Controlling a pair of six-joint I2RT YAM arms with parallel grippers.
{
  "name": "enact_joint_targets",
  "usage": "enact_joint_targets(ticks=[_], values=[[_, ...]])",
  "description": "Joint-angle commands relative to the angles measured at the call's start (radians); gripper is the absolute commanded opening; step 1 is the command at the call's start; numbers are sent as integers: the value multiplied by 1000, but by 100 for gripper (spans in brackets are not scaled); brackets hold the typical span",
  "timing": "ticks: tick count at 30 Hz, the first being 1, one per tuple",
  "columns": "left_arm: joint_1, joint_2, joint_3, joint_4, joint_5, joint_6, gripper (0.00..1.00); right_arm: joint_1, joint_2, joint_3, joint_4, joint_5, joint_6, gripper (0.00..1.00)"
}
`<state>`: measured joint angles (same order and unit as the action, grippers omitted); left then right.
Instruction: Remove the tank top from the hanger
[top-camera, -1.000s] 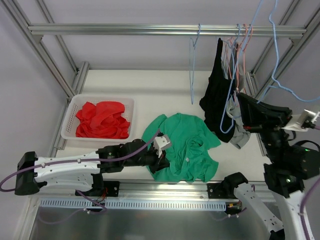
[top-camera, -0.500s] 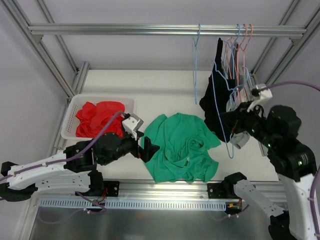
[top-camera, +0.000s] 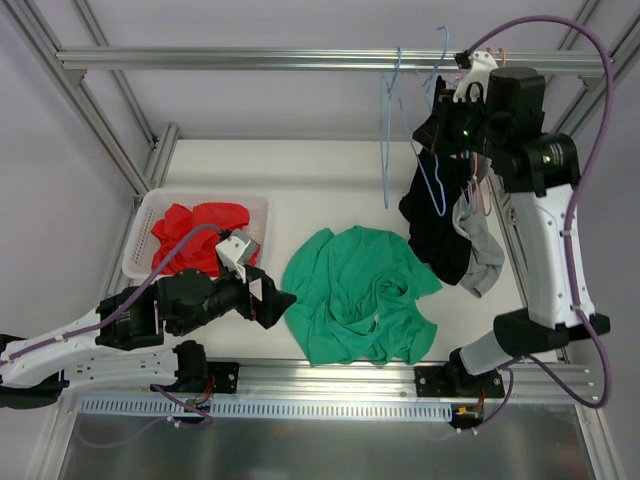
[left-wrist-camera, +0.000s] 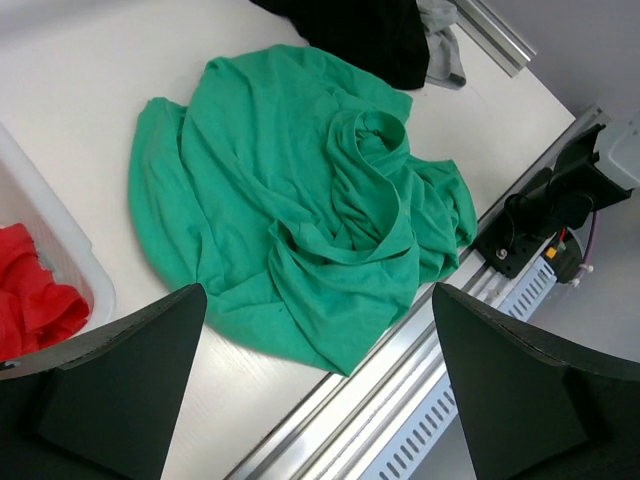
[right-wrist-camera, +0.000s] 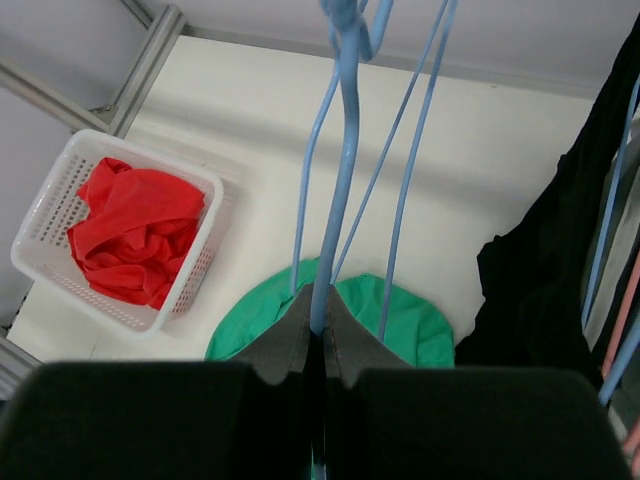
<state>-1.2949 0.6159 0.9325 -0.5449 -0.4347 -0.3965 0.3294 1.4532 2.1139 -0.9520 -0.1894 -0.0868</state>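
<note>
**TWO ARMS: WHITE SHELLS, BLACK JOINTS, PURPLE CABLES**

Left arm (top-camera: 90, 342): smooth white moulded link shells with rounded matte black joint housings between them. A thin purple cable (top-camera: 180, 242) runs outside the shell in a loose loop. It ends at a small white boxy camera module (top-camera: 238, 248) by the wrist. Left gripper (top-camera: 272, 303) is all black; close up, its fingers (left-wrist-camera: 110, 390) are broad matte wedges with flat faces. Black left base block (top-camera: 192, 368).

Right arm (top-camera: 548, 250): same build, one long white link and chunky black housings. A longer purple cable (top-camera: 540, 18) arcs wide off it. White right camera module (top-camera: 480, 68). Right gripper (right-wrist-camera: 322, 328): black, fingers tapering to thin tips. Black right base block (top-camera: 468, 368).
</note>
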Motion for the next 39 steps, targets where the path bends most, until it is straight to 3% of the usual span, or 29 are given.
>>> enact_joint_targets(ticks=[1, 9, 18, 19, 20, 23, 28, 35, 39], values=[[-3, 5, -9, -32, 43, -33, 99, -36, 114, 139, -48, -62, 9, 0], [-3, 11, -18, -43, 33, -31, 99, -36, 259, 176, -47, -74, 13, 0], [-3, 114, -11, -33, 5, -48, 99, -6, 211, 44, -45, -36, -16, 1], [-3, 131, -6, -32, -12, -53, 99, -6, 193, 29, -44, -25, -16, 25], [-3, 168, 2, -23, -25, -68, 99, -7, 179, 20, -42, -16, -14, 42], [-3, 258, 6, 17, -59, -88, 99, -7, 107, -18, -41, 18, -16, 65], [-1, 450, 26, 164, 0, -88, 99, -19, -78, -144, -10, 30, -21, 99], [-3, 839, 163, 229, 137, -85, 98, -47, -483, -435, 18, 108, -44, 100], [-3, 1031, 264, 246, 249, -42, 99, -50, -689, -566, 21, 6, -62, 99]])
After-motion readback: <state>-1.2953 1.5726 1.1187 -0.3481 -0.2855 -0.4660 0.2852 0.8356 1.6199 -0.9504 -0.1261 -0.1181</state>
